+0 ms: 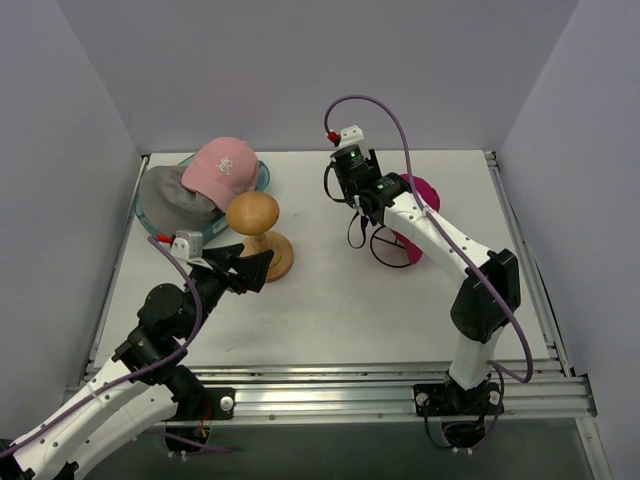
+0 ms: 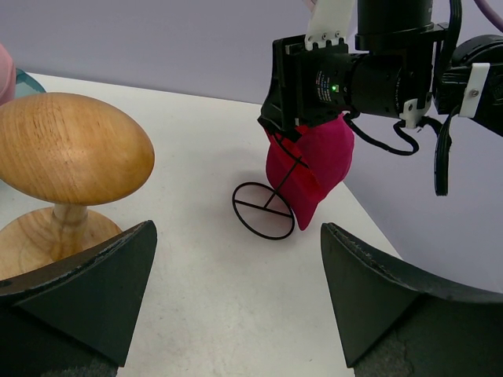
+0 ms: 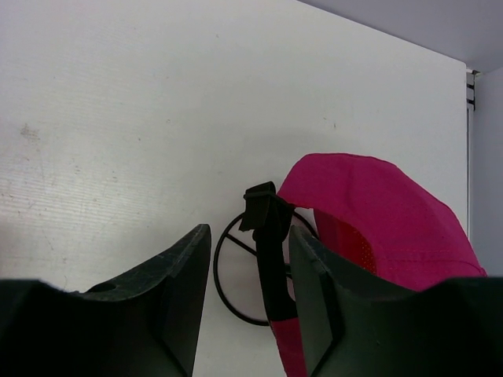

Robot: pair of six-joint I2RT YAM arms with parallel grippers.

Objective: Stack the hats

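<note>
My two arms [image 1: 430,225] are white with black joints, purple cables looped along them and black fingers [image 2: 86,294].

A robotics lab test cell is indicated: a white tabletop [image 1: 330,300] is enclosed by plain grey-lavender panels at nine, twelve and three o'clock, and two cabled arms are bolted to an aluminium rail [image 1: 340,385] at six o'clock.

The bench [image 1: 330,300] is viewed from above; each wrist view sits close behind its end effector. The magenta cap [image 2: 310,169] is shared by all 3.
</note>
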